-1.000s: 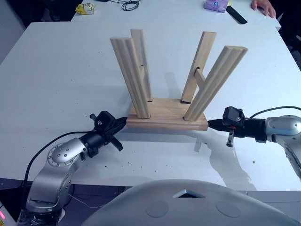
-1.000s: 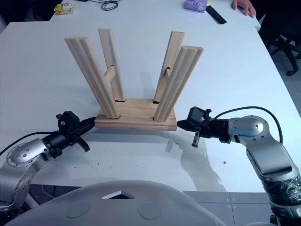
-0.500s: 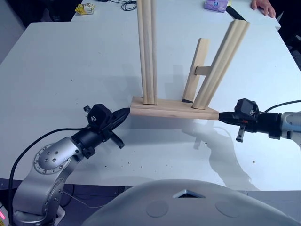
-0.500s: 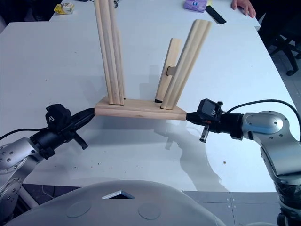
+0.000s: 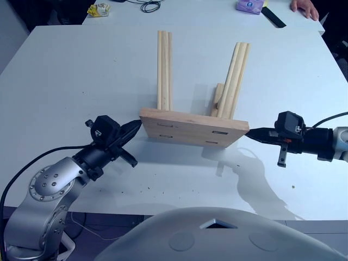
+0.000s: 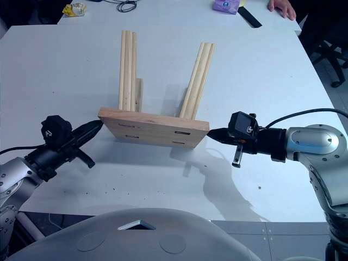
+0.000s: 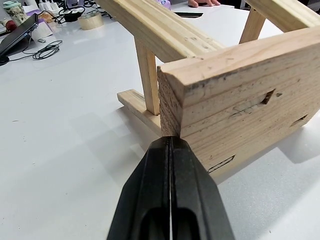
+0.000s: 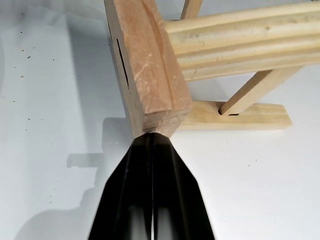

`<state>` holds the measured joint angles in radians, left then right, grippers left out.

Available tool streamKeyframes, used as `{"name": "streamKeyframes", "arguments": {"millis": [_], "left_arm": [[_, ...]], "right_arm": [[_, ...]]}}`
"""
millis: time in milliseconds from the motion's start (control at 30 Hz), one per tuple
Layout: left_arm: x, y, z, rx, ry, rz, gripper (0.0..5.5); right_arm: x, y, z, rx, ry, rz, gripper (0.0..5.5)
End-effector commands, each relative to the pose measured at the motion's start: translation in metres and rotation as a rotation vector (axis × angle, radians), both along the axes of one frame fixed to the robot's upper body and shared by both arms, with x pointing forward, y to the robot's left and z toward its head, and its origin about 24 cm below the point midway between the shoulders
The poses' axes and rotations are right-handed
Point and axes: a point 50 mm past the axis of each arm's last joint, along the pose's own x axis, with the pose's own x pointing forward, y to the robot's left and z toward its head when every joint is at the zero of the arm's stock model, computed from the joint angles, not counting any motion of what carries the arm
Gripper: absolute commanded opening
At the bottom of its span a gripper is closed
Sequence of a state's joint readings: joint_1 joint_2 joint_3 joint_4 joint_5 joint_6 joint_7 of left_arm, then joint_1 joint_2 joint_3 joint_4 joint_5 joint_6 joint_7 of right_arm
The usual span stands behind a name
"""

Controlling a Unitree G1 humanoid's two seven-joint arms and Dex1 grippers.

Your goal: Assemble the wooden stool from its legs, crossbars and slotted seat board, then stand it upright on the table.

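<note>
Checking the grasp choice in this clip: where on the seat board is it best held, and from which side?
Probably its two short end faces, one arm from each side. The seat board is tipped on edge with the legs pointing away, leaving the ends clear. The left gripper and right gripper, both shut, press there.

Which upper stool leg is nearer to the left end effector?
The grooved pale wooden leg on the robot's left: it joins the wooden seat board beside the left end effector; the other leg, near the right end effector.
</note>
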<state>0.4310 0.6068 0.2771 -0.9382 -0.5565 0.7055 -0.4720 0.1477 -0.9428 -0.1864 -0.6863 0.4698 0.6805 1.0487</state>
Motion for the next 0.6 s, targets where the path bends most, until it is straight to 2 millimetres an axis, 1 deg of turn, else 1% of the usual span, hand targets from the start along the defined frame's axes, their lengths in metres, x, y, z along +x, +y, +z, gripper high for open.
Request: {"name": "streamKeyframes", "arguments": {"millis": [33, 133, 200, 233, 267, 300, 400, 500, 600], "left_arm": [[0.001, -0.027, -0.005, -0.128, -0.004, -0.172, 0.03], [-0.001, -0.026, -0.015, -0.118, 0.023, -0.181, 0.03], [-0.005, -0.023, -0.019, -0.11, 0.052, -0.192, 0.03], [-0.007, -0.021, -0.02, -0.107, 0.064, -0.203, 0.22], [-0.009, -0.019, -0.021, -0.104, 0.075, -0.215, 0.27], [-0.01, -0.015, -0.022, -0.097, 0.085, -0.221, 0.4], [-0.011, 0.005, -0.023, -0.068, 0.112, -0.22, 0.75], [-0.018, 0.025, -0.026, -0.025, 0.172, -0.24, 1.12], [-0.021, 0.039, -0.031, 0.025, 0.21, -0.261, 1.56]], "right_arm": [[0.009, 0.017, -0.002, 0.086, -0.055, 0.047, 0.0], [0.017, 0.012, -0.008, 0.054, -0.072, 0.029, 0.0], [0.02, 0.007, -0.012, 0.018, -0.073, 0.048, 0.0], [0.021, 0.004, -0.014, 0.004, -0.073, 0.065, 0.0], [0.022, 0.003, -0.015, -0.003, -0.073, 0.083, 0.0], [0.022, 0.001, -0.017, -0.007, -0.064, 0.101, 0.19], [0.02, -0.007, -0.02, -0.032, -0.024, 0.174, 0.5], [0.023, -0.017, -0.021, -0.055, -0.004, 0.209, 0.86], [0.025, -0.022, -0.023, -0.07, 0.021, 0.246, 1.3]]}}
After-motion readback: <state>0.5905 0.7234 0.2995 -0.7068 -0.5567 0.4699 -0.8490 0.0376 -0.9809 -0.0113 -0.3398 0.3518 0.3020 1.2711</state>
